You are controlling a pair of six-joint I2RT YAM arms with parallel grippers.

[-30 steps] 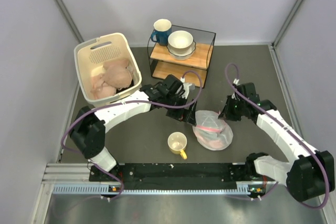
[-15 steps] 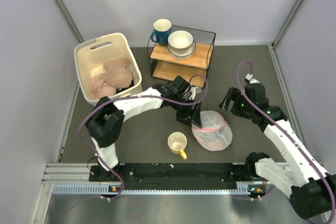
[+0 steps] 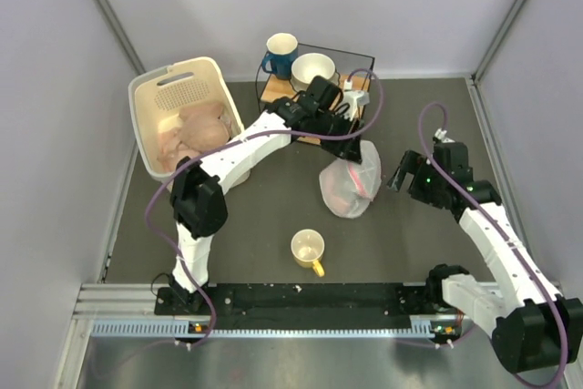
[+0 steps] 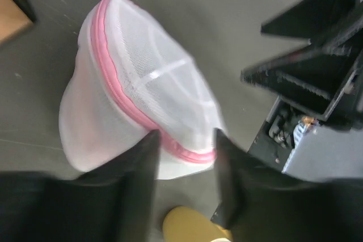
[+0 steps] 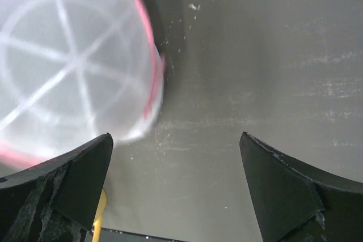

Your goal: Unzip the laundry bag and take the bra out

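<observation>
Above the dark table [image 3: 273,225], centre: the round white-mesh laundry bag [image 3: 349,184] with pink zip rim hung lifted and tilted on its side, nearer the wood-and-wire shelf [image 3: 310,97] than half a second before, when it lay flat beside the yellow mug [image 3: 308,250].
Meaning for task: judged a repositioning lift; the zip looked closed, nothing removed.
Bra: the bright pink bra [image 3: 342,194] showed only as a pink blur through the mesh, inside the bag.
Left gripper [image 4: 184,140]: fingers half open on the bag's pink rim; arm stretched far forward toward the shelf, having swung up and back.
Right gripper [image 5: 176,157]: fingers spread wide, holding nothing, hovering just right of the bag; arm drawn slightly rightward.
Elsewhere: cream slotted basket [image 3: 146,125] of peach cloths, untouched.
</observation>
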